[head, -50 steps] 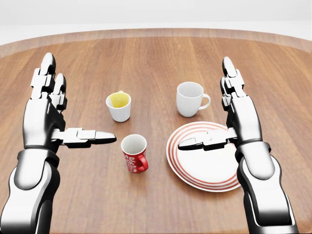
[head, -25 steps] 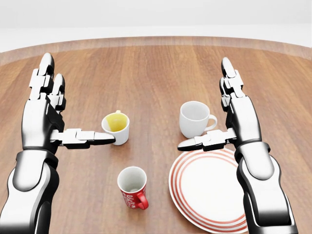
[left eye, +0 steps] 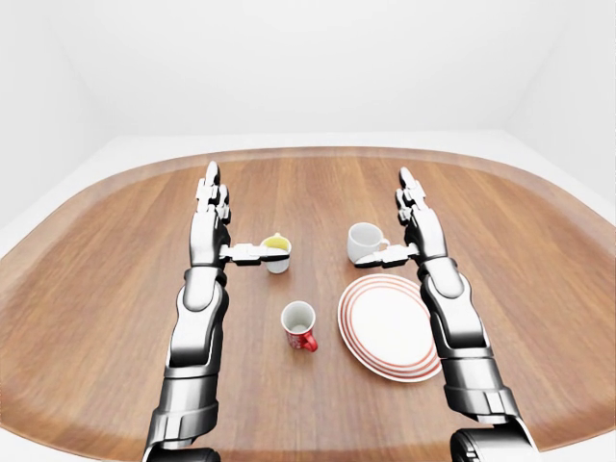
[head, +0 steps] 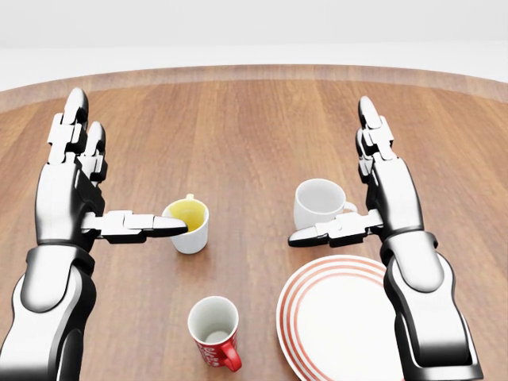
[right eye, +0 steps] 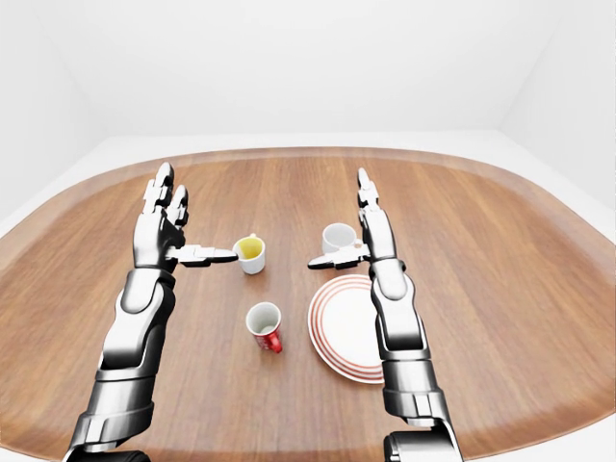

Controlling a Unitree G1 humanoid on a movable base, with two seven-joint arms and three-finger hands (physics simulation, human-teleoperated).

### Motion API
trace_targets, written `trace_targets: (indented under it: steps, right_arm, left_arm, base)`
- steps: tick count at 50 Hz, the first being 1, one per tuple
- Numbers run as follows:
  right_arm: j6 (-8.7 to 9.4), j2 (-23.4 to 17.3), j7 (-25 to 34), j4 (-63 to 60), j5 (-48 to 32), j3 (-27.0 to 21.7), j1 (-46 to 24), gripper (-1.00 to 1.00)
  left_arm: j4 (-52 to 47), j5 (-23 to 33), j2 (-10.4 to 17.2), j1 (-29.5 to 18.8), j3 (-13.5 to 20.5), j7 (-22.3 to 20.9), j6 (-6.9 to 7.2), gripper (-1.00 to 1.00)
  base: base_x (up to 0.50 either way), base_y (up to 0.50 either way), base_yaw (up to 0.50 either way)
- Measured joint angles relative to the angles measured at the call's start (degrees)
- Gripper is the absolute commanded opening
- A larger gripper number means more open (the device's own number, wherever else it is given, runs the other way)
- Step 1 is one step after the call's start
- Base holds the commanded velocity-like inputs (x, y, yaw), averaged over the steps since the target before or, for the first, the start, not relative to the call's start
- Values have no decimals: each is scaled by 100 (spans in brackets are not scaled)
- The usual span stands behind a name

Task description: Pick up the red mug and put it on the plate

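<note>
The red mug (head: 213,332) stands upright on the table (head: 254,119) just left of the plate (head: 341,325), below and between both open, empty robot hands, left (head: 75,186) slightly nearer than right (head: 381,186)

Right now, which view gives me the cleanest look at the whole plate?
The left-eye view: the red-striped plate shows with most of its rim, apart from the red mug at its left. The right-eye view has the right arm across the plate's right edge. The head view cuts off its lower part, and the arm covers its right side.
</note>
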Motion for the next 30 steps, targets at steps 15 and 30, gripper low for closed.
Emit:
trace_targets:
  steps: [15, 30]
  right_arm:
    - [0, -10, 19, 15, -17, 6, -40, 100]
    - [0, -124, 254, 556, -349, 94, -445, 100]
  left_arm:
    - [-50, -17, 9, 8, 14, 2, 0, 100]
    - [-21, -51, 40, 20, 53, -1, 0, 100]
  base:
    - [34, 0, 0]
    - [7, 0, 0]
